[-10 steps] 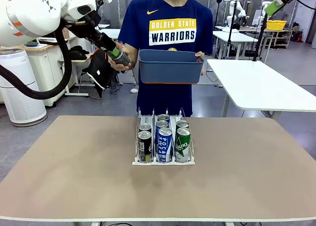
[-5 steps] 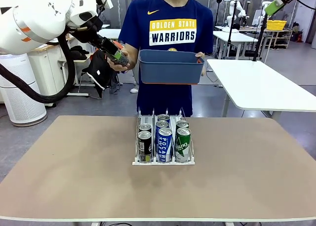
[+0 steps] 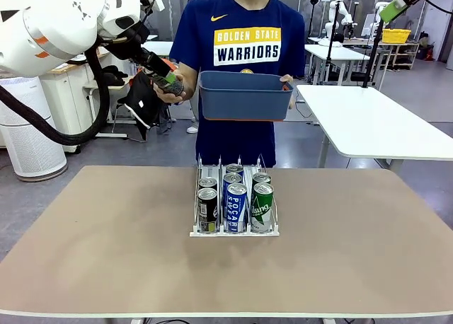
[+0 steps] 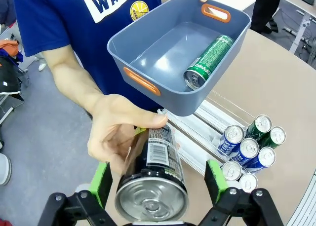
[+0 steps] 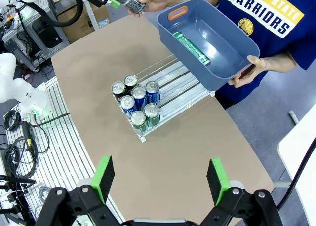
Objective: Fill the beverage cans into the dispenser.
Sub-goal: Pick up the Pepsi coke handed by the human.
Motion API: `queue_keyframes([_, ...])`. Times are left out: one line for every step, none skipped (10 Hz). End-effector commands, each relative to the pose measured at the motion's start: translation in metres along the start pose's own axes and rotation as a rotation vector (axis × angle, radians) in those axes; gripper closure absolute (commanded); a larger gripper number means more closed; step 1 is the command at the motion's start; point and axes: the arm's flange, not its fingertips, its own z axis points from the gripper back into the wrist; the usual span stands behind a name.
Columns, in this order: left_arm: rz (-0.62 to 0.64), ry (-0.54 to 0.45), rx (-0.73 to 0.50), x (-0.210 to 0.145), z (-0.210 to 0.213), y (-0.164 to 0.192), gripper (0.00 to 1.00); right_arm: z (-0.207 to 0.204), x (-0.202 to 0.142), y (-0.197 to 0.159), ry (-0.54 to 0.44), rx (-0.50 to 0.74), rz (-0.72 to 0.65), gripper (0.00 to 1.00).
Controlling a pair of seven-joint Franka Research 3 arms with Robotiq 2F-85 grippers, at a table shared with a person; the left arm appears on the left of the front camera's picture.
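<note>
left gripper raised beside bin, jaws open around black can in person's hand, right gripper high, jaws open

- The bin you face is slate blue, with orange handle grips.
- The green can inside it carries white script.
- The black can between your left hand's bright green pads has a silver top and a white barcode panel.
- In the clear-and-white dispenser, you have black-and-green cans, blue-and-white cans and green-and-white cans.
- The bench is plain tan.
</note>
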Motion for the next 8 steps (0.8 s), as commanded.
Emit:
queue_keyframes([-0.027,-0.004,-0.043,-0.002,0.001,0.004,0.0,-0.001,0.0,0.0,0.0,0.001,0.0,0.0])
queue_keyframes([0.0,0.0,0.0,0.0,0.0,0.0,0.0,-0.001,0.0,0.0,0.0,0.001,0.0,0.0])
queue_keyframes([0.0,0.0,0.0,0.0,0.0,0.0,0.0,-0.001,0.0,0.0,0.0,0.001,0.0,0.0])
queue_keyframes([0.0,0.0,0.0,0.0,0.0,0.0,0.0,-0.001,0.0,0.0,0.0,0.001,0.0,0.0])
queue_keyframes([0.0,0.0,0.0,0.0,0.0,0.0,0.0,-0.001,0.0,0.0,0.0,0.001,0.0,0.0])
queue_keyframes([-0.004,0.002,-0.004,0.002,0.0,-0.002,0.0,-0.001,0.0,0.0,0.0,0.001,0.0,0.0])
queue_keyframes([0.001,0.045,0.009,0.003,0.002,-0.005,0.6,-0.001,0.0,0.0,0.0,0.001,0.0,0.0])
queue_keyframes([-0.005,0.049,0.012,0.003,0.003,-0.007,0.6,-0.001,0.0,0.0,0.0,0.001,0.0,0.0])
